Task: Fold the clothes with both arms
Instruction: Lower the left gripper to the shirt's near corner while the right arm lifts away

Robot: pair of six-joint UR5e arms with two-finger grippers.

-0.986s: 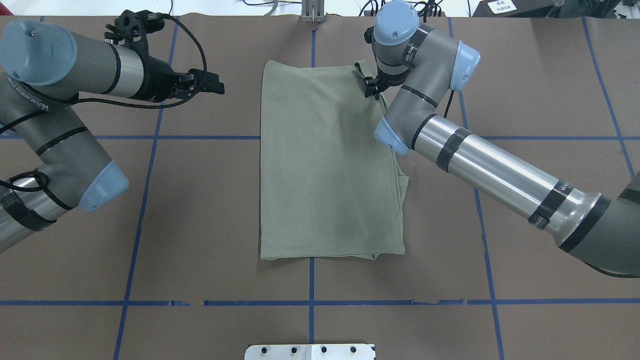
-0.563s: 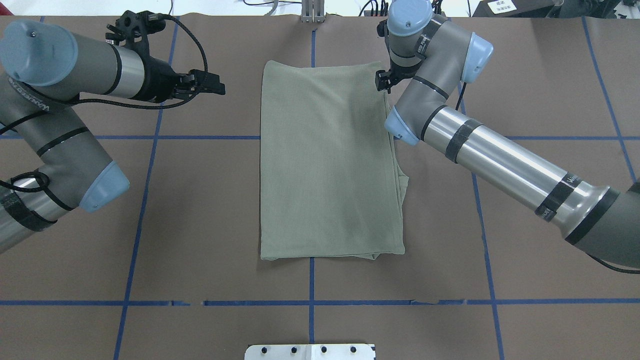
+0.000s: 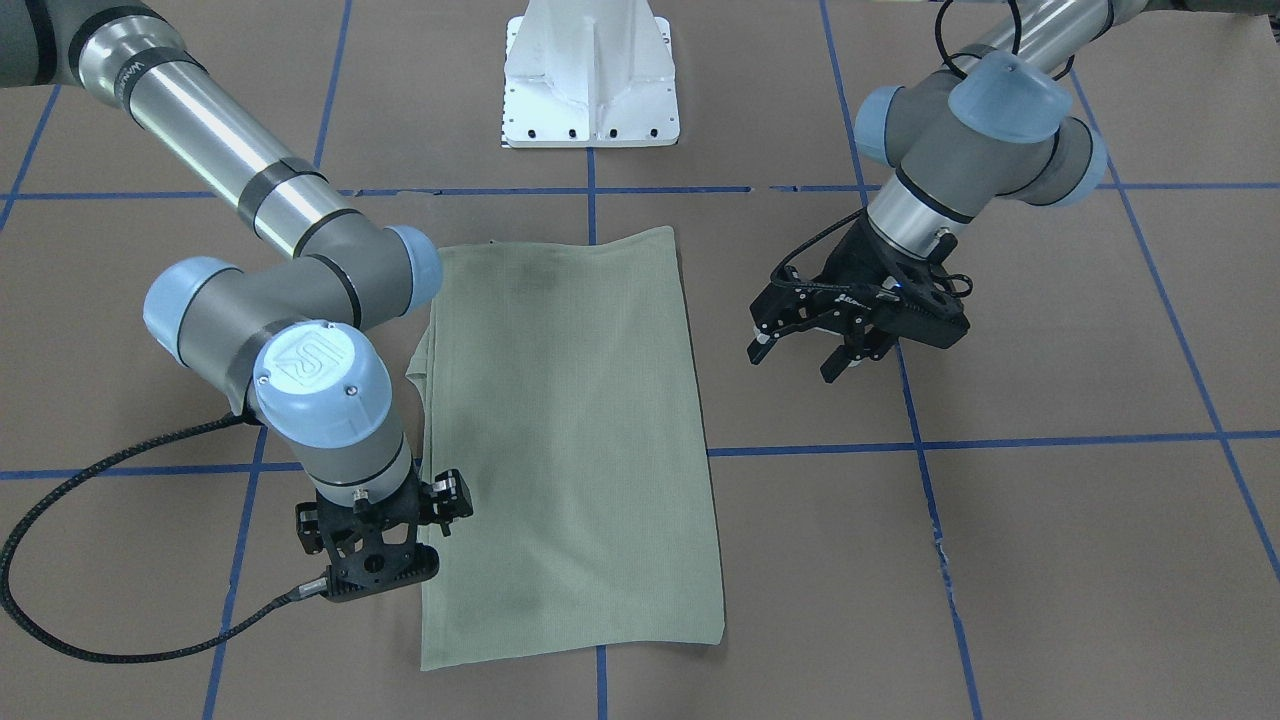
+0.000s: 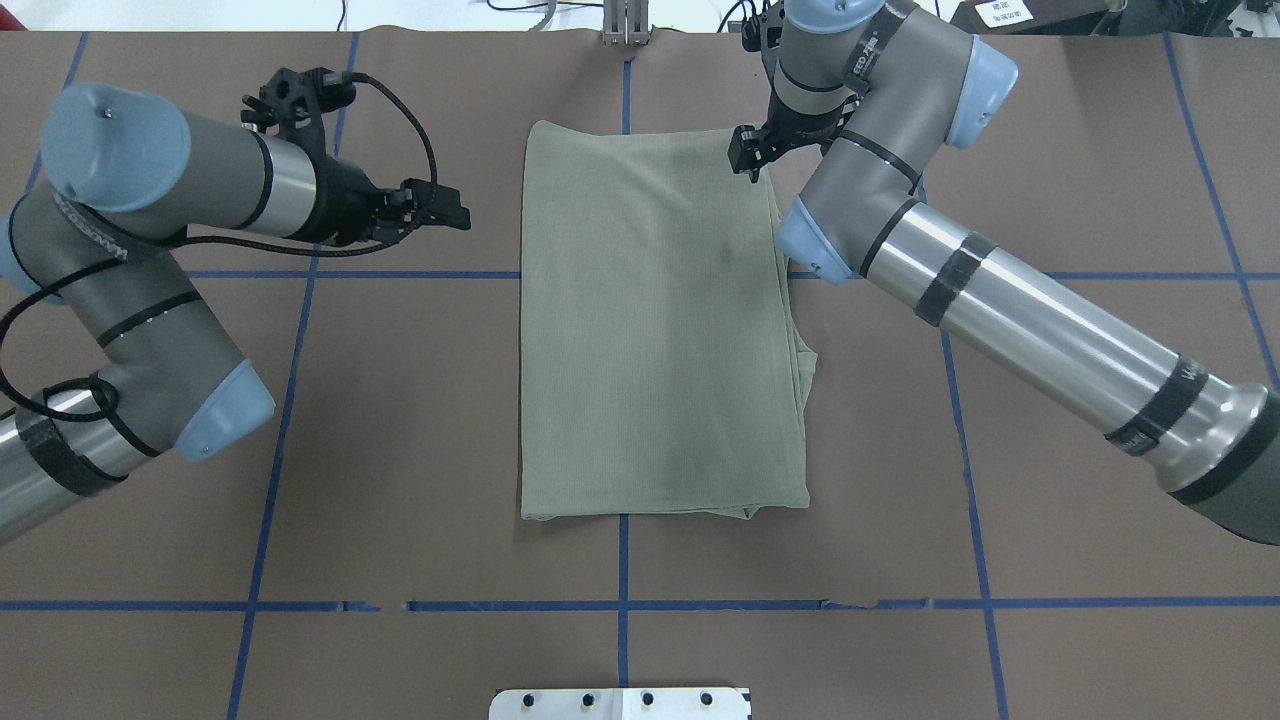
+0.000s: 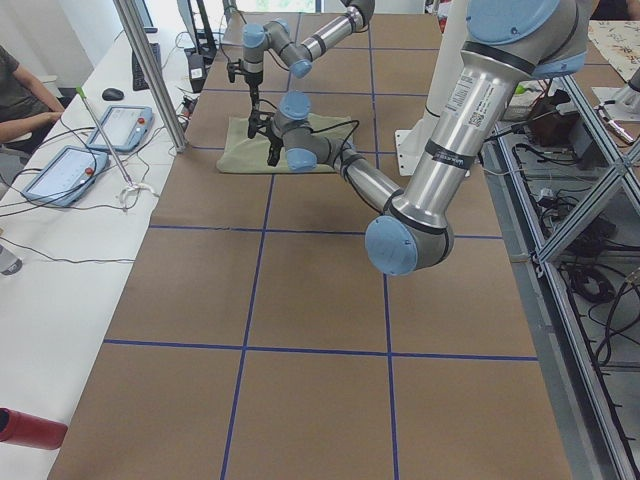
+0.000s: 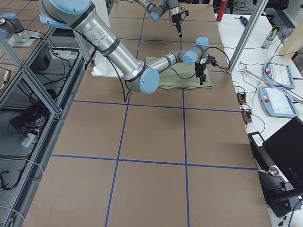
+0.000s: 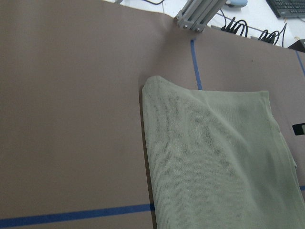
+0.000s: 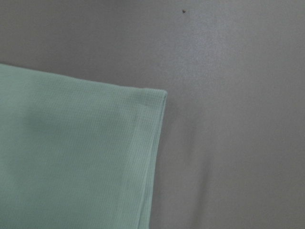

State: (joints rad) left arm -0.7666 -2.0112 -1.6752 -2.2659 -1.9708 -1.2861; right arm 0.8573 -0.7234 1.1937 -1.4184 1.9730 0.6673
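nearest the robot sits the white base (image 4: 620, 703), at the table's (image 4: 400, 450) edge. the top is covered in dull brown paper (image 4: 1100, 450), ruled into big squares by blue tape (image 4: 620, 560) — the nearest cross line is broken in two spots. in the middle lies the shirt (image 4: 650, 330), folded to a tall, flat rectangle, its layered edges stepping out on the robot's right side. the left gripper (image 3: 795, 360) hangs off the cloth on its own side, fingers (image 3: 833, 365) spread and empty. further out, the right gripper (image 4: 745, 160) points down over the shirt's far right corner, which lies flat on the paper; its jaws are parted. at the far edge stands a metal post (image 4: 625, 25) with cables (image 4: 520, 8) behind it. beyond that runs a white bench (image 5: 60, 260) carrying pendants (image 5: 65, 172) and wires (image 5: 60, 215) — a person (image 5: 20, 95) sits there.
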